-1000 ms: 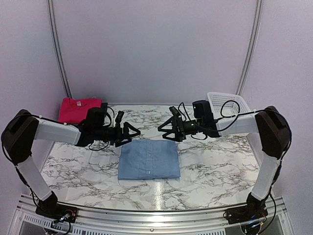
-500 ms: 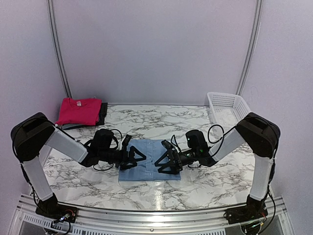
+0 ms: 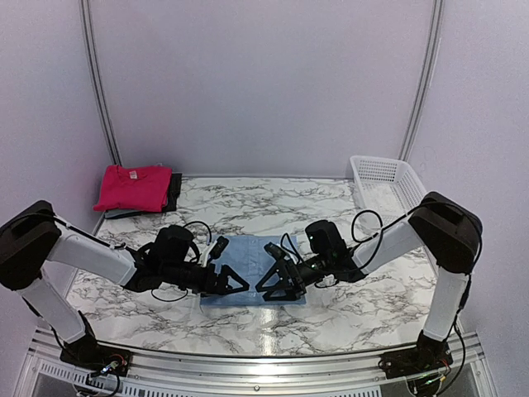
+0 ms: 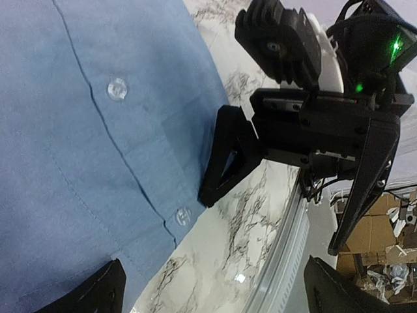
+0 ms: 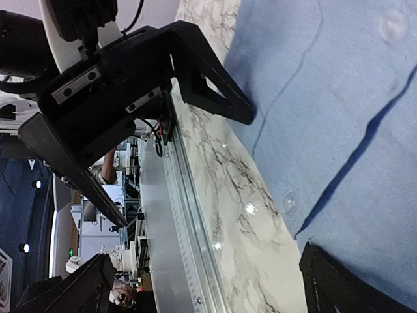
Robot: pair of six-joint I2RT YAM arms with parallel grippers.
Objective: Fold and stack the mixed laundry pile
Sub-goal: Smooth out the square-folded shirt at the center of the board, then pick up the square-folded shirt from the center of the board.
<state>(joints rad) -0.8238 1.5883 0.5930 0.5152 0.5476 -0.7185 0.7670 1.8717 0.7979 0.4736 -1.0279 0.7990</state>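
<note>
Your left gripper (image 3: 234,284) and right gripper (image 3: 271,286) both sit low over the worktop (image 3: 364,294). Their fingers are spread wide with nothing between them, and they face each other at close range. The folded blue shirt (image 3: 250,253) lies directly under and just beyond them, its near edge running between the two. One finger of the right gripper hangs above that edge. The pink T-shirt (image 3: 132,186) rests on what looks like a dark garment (image 3: 174,188), well beyond the left gripper towards the far corner. Watch three things. If a finger slides in above the bottom layer, you will pinch only part of the fold, and the shirt will likely fall open when raised. A fingertip could snag on a button (image 4: 117,87) or scrape the worktop. And with the grippers this near one another, closing inward risks a knock between them.
</note>
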